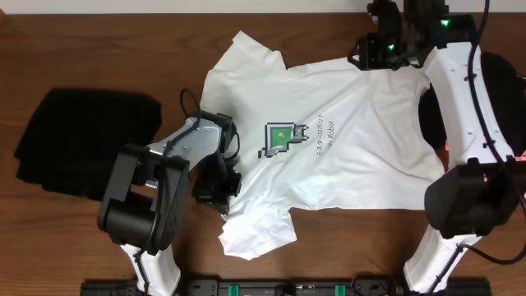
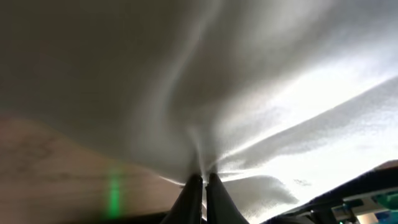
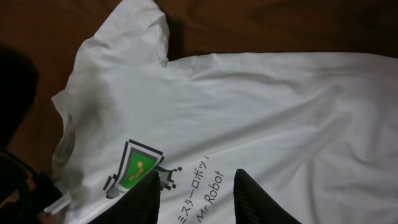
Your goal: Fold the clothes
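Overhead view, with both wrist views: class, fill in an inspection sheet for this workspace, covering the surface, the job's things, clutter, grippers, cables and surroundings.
Surface: brown wooden table, bare wood showing around the garments.
Job's things: white T-shirt spread out, robot print facing up; black garment bunched on its left; more dark fabric partly hidden behind the right arm.
Clutter: nothing seen.
Grippers: left gripper shut, pinching the T-shirt's fabric; right gripper open above the shirt, holding nothing.
Cables: black cables run along the right arm.
Surroundings: black rail along the table's near edge.
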